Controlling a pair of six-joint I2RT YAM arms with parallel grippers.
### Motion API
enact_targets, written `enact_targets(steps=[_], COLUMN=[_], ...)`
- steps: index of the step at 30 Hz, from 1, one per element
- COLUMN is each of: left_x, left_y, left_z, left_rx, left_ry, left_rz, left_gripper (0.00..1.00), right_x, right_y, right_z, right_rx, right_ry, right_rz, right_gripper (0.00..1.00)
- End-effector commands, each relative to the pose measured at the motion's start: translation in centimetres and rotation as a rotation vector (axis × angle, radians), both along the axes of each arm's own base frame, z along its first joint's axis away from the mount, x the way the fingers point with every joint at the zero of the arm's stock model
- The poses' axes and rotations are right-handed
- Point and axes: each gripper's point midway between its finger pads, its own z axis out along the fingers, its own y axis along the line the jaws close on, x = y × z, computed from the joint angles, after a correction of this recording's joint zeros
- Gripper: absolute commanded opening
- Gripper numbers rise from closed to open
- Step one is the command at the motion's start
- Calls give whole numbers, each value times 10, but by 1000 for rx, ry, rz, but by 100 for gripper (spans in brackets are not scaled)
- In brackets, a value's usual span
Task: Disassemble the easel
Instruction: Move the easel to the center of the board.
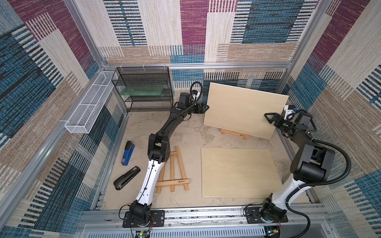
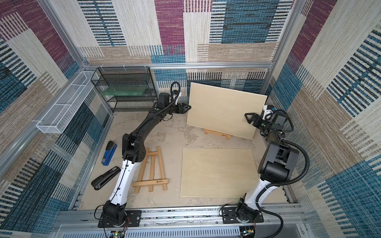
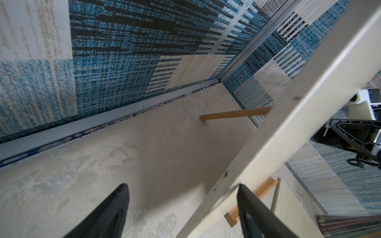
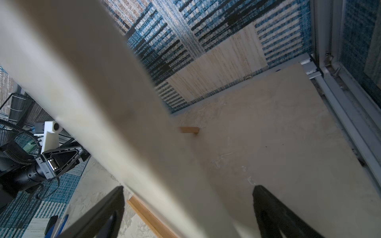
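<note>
In both top views, a pale rectangular wooden board (image 1: 245, 111) is standing tilted on a small light-wood easel (image 1: 235, 134) at about one o'clock on the mottled beige table (image 1: 185, 131). The left gripper (image 1: 205, 107) is sitting at the board's nine o'clock edge. The right gripper (image 1: 268, 117) is sitting at its three o'clock edge.

In a top view, a second flat wooden panel (image 2: 216, 173) is lying at five o'clock, with a flat A-frame easel (image 2: 152, 171) beside it at seven o'clock.

In the left wrist view, the left gripper (image 3: 182, 186) is spreading its jaws wide, straddling the board's (image 3: 299, 103) edge (contact is unclear). The easel's rear leg (image 3: 235, 113) is showing behind.

In the right wrist view, the right gripper (image 4: 188, 187) is also gaping wide around the board (image 4: 103, 92), gripping nothing.
</note>
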Motion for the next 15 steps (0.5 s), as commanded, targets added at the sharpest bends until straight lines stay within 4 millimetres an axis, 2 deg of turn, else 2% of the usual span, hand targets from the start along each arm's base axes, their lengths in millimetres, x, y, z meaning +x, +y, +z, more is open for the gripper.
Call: enact_targets(steps=[1,6,15], left_x=[1,-7,-26], left_y=[-8,-18,-28], left_z=[12,13,2], left_rx=[-68,-124,-123], left_ry=[-42,-24,18], left_rz=[-44,-113,-186], left_gripper=[84,81,70], right_x=[0,1,3], right_y=[11,12,6], right_z=[-6,-9,-16], right_rx=[-33,-36,-35], right_ry=[11,25,60], right_rz=[47,48,33], right_gripper=[100,100,100])
